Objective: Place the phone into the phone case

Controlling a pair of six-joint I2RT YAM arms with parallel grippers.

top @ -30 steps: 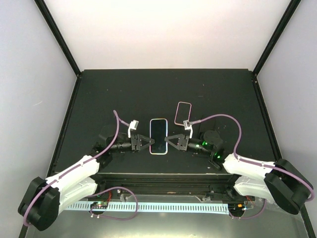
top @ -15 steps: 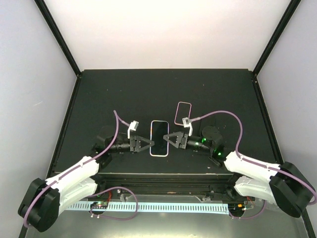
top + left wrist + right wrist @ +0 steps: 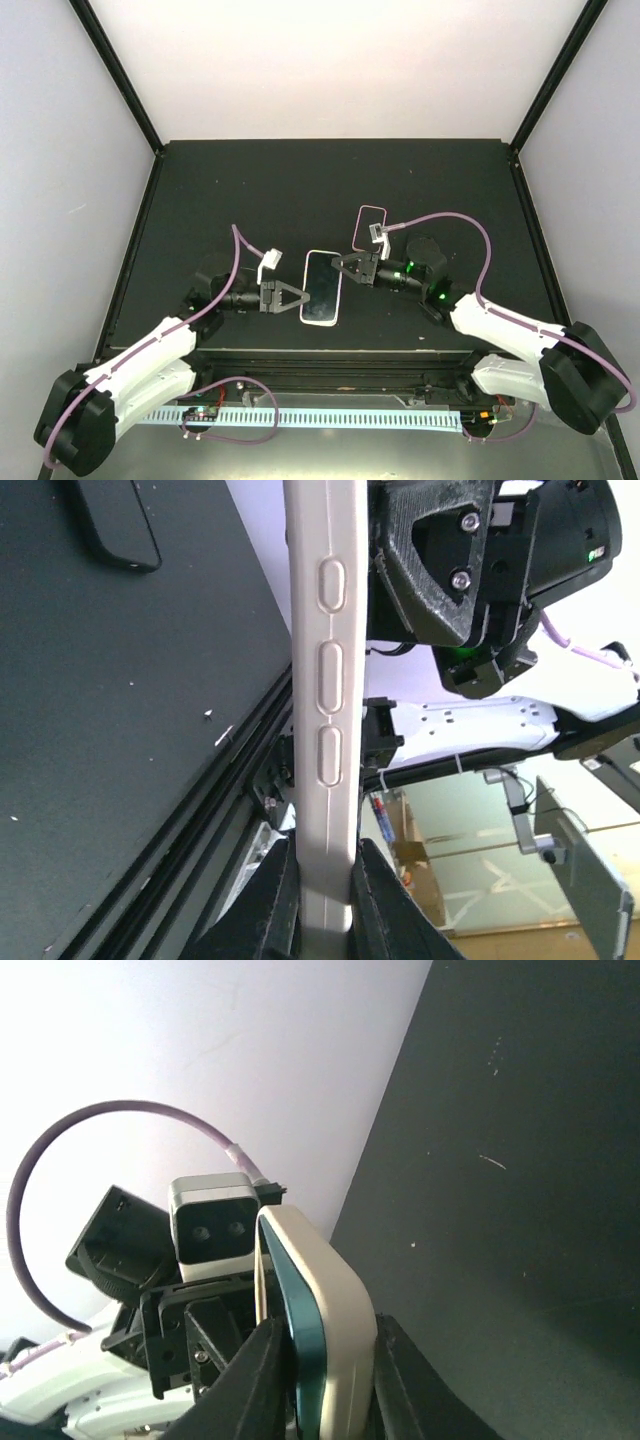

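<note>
A cream phone case (image 3: 318,321) with the dark-screened phone (image 3: 322,282) lying in it is held off the black table, tilted, between both arms. My left gripper (image 3: 298,297) is shut on the case's left long edge; in the left wrist view the case (image 3: 325,680) stands edge-on between the gripper's (image 3: 325,858) two fingers. My right gripper (image 3: 346,266) is closed on the upper right corner. There the right wrist view shows the cream case (image 3: 340,1280) and the phone's teal edge (image 3: 304,1332) pinched together by this gripper (image 3: 320,1338).
A second dark, pink-rimmed phone-shaped item (image 3: 372,228) lies flat on the table behind the right gripper, also at the top left of the left wrist view (image 3: 115,525). The table's raised front rail (image 3: 330,352) runs just below the held case. White walls enclose the table.
My right gripper let go of the phone's right side, moved up to its upper right corner and closed there. The case tilted and shifted slightly toward the near edge with the left gripper.
</note>
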